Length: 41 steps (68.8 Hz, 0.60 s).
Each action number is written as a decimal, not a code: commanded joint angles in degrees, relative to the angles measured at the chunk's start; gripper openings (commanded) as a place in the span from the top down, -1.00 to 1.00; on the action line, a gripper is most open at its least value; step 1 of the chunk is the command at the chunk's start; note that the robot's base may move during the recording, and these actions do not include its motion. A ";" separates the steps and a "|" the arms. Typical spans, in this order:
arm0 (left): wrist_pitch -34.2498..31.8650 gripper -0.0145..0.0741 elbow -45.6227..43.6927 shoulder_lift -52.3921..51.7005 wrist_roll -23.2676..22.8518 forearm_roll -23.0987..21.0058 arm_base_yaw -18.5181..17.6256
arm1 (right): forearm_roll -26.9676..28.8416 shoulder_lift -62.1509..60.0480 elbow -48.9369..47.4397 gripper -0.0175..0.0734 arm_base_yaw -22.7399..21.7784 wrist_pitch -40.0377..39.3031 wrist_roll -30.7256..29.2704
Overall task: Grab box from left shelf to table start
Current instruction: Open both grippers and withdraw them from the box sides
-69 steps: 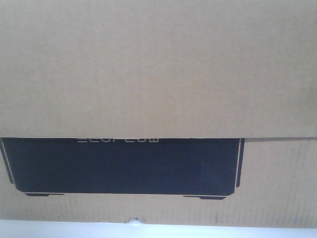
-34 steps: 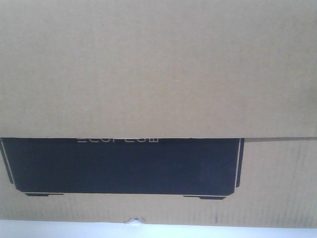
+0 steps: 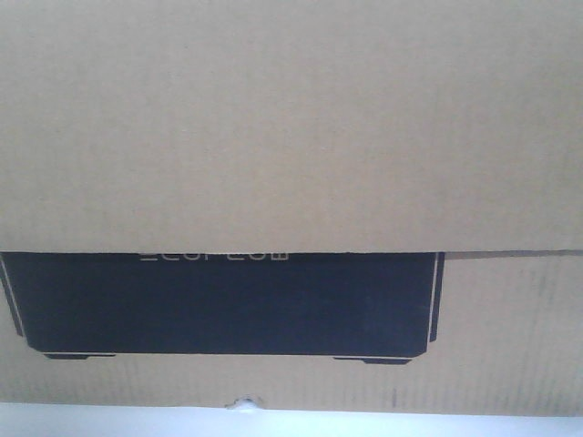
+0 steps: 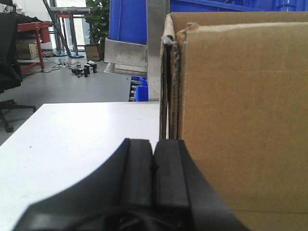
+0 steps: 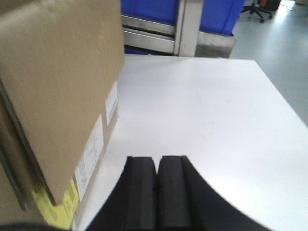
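Observation:
The brown cardboard box fills the front view, its black printed panel low on the near face. It stands on the white table. In the left wrist view the box rises on the right, and my left gripper is shut and empty just left of its side. In the right wrist view the box stands at left with white and yellow labels. My right gripper is shut and empty over the table, to the right of the box. The left shelf, a steel rack, stands behind the table.
Blue plastic bins sit on the rack, and blue bins also show behind the table's far edge. A black office chair and a red stand are on the grey floor at far left.
The box has shifted very slightly left and up in the front view; otherwise nothing visibly moved.

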 commanded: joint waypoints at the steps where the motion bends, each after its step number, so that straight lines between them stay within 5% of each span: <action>1: -5.37 0.88 -0.16 -0.67 0.05 -0.47 -0.04 | 2.49 -3.41 3.53 0.49 -1.66 -9.30 -1.00; 41: -5.37 0.88 -0.16 -0.67 0.05 -0.47 -0.04 | 4.18 -9.03 7.67 0.49 -1.68 -8.73 -1.00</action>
